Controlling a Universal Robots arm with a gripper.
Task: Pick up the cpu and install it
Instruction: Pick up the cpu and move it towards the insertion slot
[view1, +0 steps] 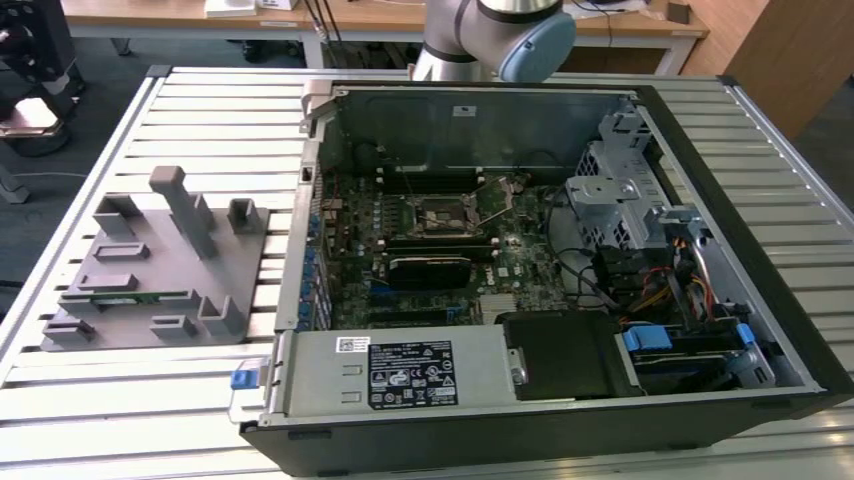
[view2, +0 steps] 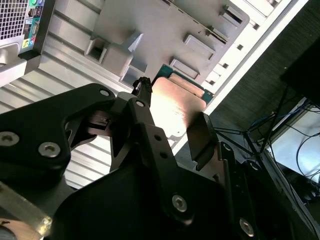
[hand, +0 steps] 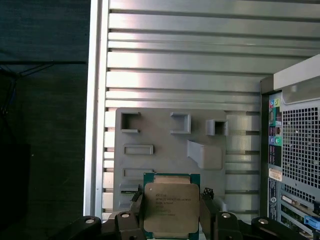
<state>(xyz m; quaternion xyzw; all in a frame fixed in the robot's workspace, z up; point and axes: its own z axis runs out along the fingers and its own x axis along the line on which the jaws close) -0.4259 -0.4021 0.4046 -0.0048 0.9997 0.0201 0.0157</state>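
Note:
The cpu (hand: 171, 205) is a flat square chip with a silver-grey metal top and a green edge. My gripper (hand: 171, 212) is shut on it, with a black finger (hand: 136, 204) against each side. It hangs high above the grey fixture plate (hand: 165, 135). In the second wrist view the cpu (view2: 175, 105) shows its shiny face between the two fingers (view2: 200, 135), with my gripper (view2: 172, 120) around it. In the exterior view the black motherboard socket (view1: 445, 212) with its metal frame lies inside the open computer case (view1: 561, 250). The arm (view1: 501, 30) stands behind the case.
The grey fixture plate (view1: 160, 270) with raised blocks lies on the slatted metal table (view1: 147, 400), on the exterior view's left of the case. A green memory stick (view1: 127, 296) rests in it. Inside the case are a drive cage (view1: 614, 200) and a power supply (view1: 394, 370).

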